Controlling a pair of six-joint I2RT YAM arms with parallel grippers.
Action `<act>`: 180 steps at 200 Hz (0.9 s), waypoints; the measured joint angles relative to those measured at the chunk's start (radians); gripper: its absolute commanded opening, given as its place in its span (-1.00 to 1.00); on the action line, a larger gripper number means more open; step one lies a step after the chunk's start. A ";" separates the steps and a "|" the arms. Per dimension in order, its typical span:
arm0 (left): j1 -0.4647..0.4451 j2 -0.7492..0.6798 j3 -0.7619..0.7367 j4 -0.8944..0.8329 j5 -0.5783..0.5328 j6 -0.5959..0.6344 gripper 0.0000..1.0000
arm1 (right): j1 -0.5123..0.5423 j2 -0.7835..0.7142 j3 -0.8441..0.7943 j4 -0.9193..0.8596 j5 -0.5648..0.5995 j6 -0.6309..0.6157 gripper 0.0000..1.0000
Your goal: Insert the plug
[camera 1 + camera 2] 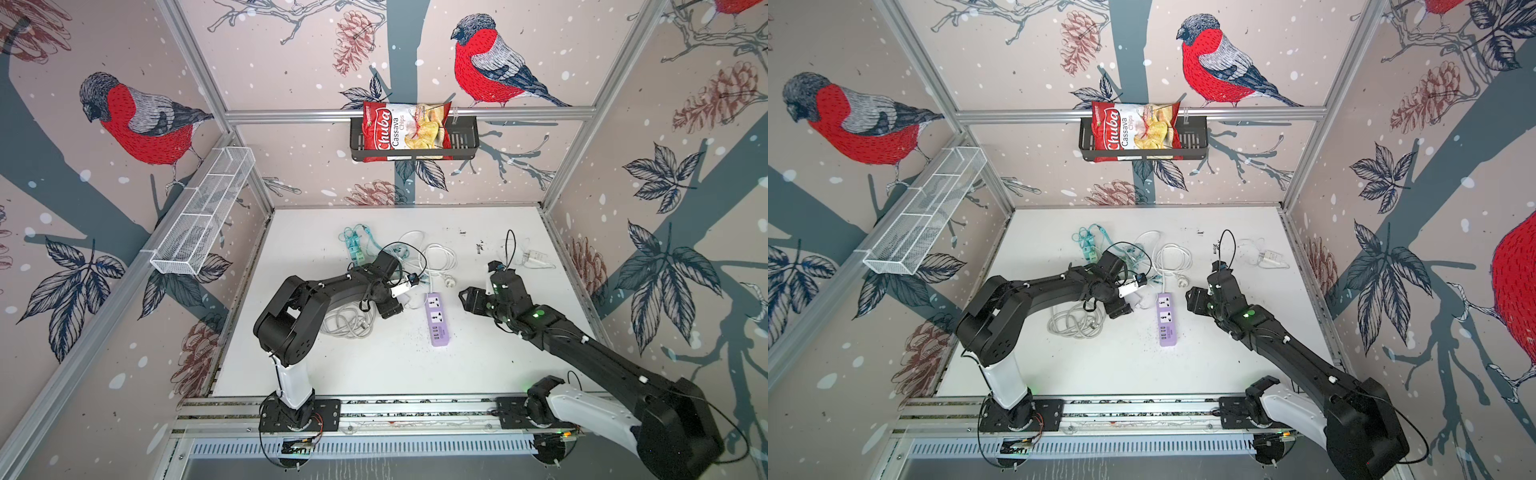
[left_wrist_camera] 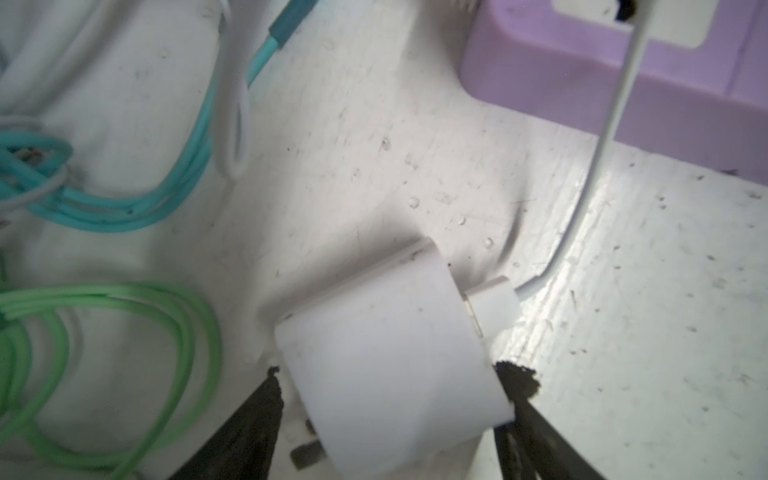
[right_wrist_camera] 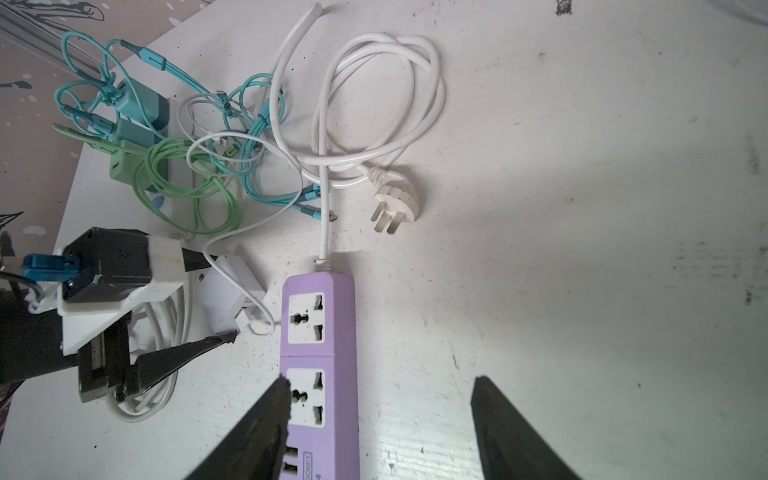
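jaws of left gripper (image 2: pixel 393 374) stand open around the white charger (image 2: pixel 386 353) (unclamped), while right gripper (image 3: pixel 382 382) gapes empty beside purple strip (image 3: pixel 320 332).

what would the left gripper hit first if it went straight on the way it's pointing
The white charger, which sits between its fingers; past that, the white table top, though depth is hard to judge.

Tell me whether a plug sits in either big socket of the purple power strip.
No, both sockets of the purple power strip show empty holes.
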 measured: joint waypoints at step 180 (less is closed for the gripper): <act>-0.161 0.029 0.040 -0.064 0.008 -0.166 0.40 | 0.002 -0.021 -0.008 0.001 0.000 0.000 0.40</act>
